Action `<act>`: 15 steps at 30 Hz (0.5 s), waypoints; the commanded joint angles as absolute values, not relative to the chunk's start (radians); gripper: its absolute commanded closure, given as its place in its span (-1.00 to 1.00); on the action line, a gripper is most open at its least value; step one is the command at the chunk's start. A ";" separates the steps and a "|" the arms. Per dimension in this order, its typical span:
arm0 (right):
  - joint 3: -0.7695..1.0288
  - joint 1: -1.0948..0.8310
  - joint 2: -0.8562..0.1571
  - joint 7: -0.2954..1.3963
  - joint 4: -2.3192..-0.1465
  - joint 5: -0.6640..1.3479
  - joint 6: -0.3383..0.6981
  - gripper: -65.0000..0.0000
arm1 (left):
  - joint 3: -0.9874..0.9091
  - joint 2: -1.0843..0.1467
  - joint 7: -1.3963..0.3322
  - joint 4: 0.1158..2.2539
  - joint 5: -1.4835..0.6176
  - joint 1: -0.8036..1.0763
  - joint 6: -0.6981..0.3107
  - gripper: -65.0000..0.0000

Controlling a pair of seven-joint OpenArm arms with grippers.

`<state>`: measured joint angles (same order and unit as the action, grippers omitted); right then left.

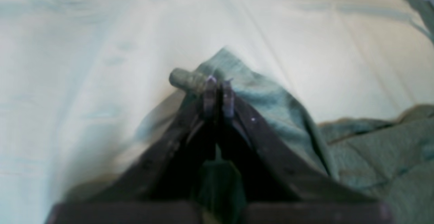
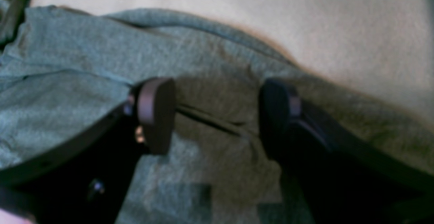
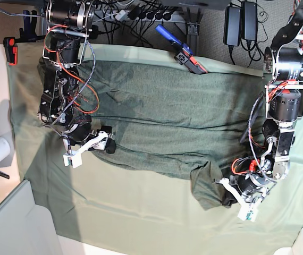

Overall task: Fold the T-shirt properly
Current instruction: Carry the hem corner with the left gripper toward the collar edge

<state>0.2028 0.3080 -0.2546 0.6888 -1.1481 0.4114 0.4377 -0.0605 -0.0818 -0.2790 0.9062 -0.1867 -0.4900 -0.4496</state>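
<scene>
Taking the T-shirt as the landmark, the base view shows it spread wide across the middle of the pale green table cloth, its dark olive knit wrinkled and running from one arm to the other.

At the shirt's left end in that view sits the right gripper, low over the shirt's lower edge. The right wrist view shows its two pads spread apart, with bare heathered fabric and a thin dark crease lying between them; nothing is pinched. The shirt's rolled edge runs just beyond the pads, and the cloth lies past it.

Along the shirt's top edge, near its middle, a blue-and-black tool rests at a slant, partly on the fabric.

At the shirt's right end, a flap hangs down from its lower edge, and the left gripper is at that flap's tip. In the left wrist view, the left gripper has its fingers pressed together on a lifted peak of the shirt, with a small roll of fabric poking out beside the tips. More of the shirt lies flat to the right of the peak, on the cloth.
</scene>
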 commanded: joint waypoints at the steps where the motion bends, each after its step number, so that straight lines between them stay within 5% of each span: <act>1: 0.207 0.324 -0.266 0.687 -1.163 0.419 0.442 -0.23 | -0.062 -0.093 -0.279 0.954 -0.217 -0.509 -0.500 1.00; 15: 0.207 0.324 -0.271 0.662 -1.163 0.419 0.442 -0.23 | -0.126 -0.145 -0.356 1.469 -0.300 -0.172 -0.540 1.00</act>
<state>0.2028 0.3069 -0.2562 0.6697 -1.1481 0.4110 0.4381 -0.1253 -0.1429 -0.3786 1.4502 -0.2836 -0.1482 -0.5320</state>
